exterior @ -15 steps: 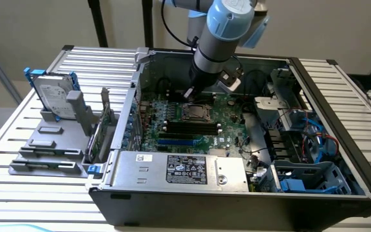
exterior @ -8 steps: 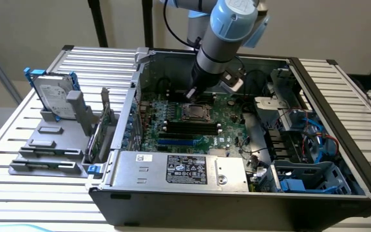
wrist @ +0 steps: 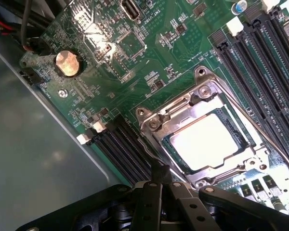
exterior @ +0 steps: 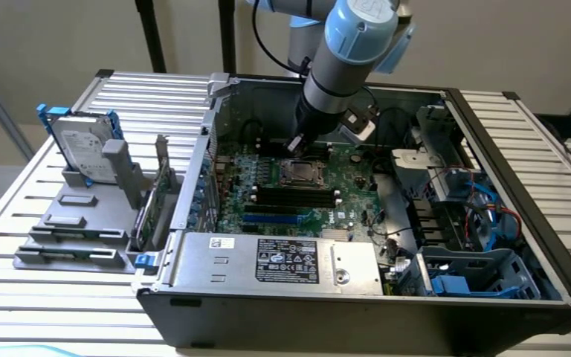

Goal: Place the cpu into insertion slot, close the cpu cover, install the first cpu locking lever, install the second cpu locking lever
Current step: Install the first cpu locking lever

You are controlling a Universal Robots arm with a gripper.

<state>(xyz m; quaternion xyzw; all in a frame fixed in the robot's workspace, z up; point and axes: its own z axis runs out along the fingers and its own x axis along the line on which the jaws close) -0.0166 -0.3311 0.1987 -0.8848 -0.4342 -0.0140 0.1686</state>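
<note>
With its fingers (wrist: 156,180) pressed together beside the cpu cover (wrist: 202,139), the gripper (wrist: 156,187) could slip off a thin locking lever (wrist: 250,120) and scrape the board.

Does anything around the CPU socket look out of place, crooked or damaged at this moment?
Nothing stands out. The cpu lies flat and square in the insertion slot, and the cpu cover is closed over it, framing it evenly. The shut hand sits at the cover's edge. No bent or loose parts are visible.
</note>
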